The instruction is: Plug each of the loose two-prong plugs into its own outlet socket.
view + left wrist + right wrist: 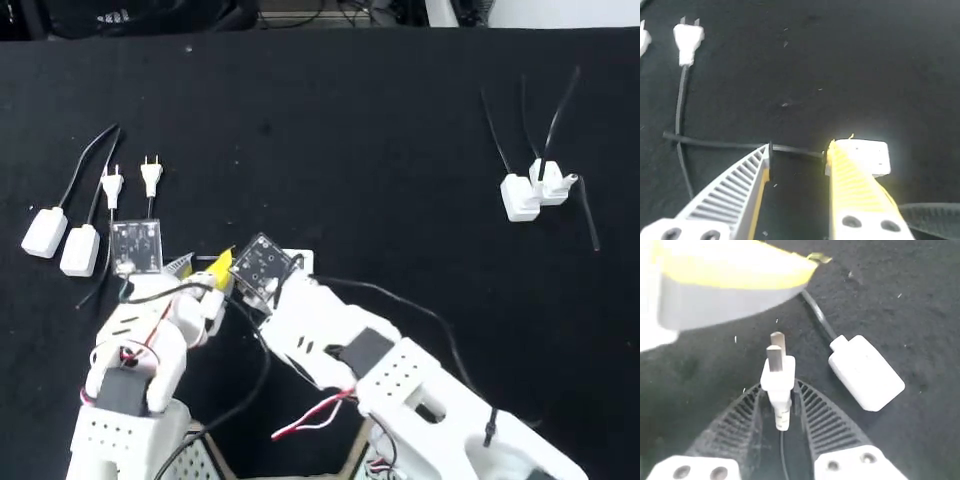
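Black cloth covers the whole table, with dark clutter along the far edge.

At the left of the high view lie two white rectangular socket blocks on black cords, the outer block and the inner block, touching or nearly so. Just right of them and higher in the frame are two white two-prong plugs, the first loose plug and the second loose plug. Their prongs point toward the top of the frame. None of these four is mated.

The left arm rises from the lower left. The left gripper is spread, its grey ribbed finger and its yellow finger standing either side of a thin black cord that crosses between the tips. It does not look pinched. Touching or just beside the yellow finger lies the white central socket, flat on the cloth.

The right arm reaches in from the lower right to the middle. The right gripper is pressed onto the body of a white held plug, whose two prongs stick out past the fingertips. The central socket lies near it, apart and at an angle to the prongs.

At the far right, two white plug-and-socket pairs appear joined.

By my reading two pairs are done, one is in hand but not yet lined up, and two at the left are untouched.
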Robot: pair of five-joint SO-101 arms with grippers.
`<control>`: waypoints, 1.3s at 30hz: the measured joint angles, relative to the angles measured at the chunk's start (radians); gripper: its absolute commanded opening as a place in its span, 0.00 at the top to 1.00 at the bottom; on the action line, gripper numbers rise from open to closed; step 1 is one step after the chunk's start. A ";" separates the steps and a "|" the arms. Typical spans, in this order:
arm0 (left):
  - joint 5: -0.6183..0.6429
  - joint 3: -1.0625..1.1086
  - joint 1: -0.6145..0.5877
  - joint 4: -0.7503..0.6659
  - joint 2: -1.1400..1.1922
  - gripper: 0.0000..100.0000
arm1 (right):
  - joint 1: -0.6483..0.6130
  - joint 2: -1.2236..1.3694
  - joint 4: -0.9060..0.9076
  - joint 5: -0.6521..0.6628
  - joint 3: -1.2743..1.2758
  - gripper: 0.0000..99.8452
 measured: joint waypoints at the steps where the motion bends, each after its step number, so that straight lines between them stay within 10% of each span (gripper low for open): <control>1: 0.000 0.000 0.009 0.015 -0.035 0.81 | 0.000 0.015 0.000 0.000 -0.012 0.99; 39: -0.091 0.041 0.017 0.017 -0.127 0.81 | -0.051 -0.066 0.411 0.066 -0.400 0.99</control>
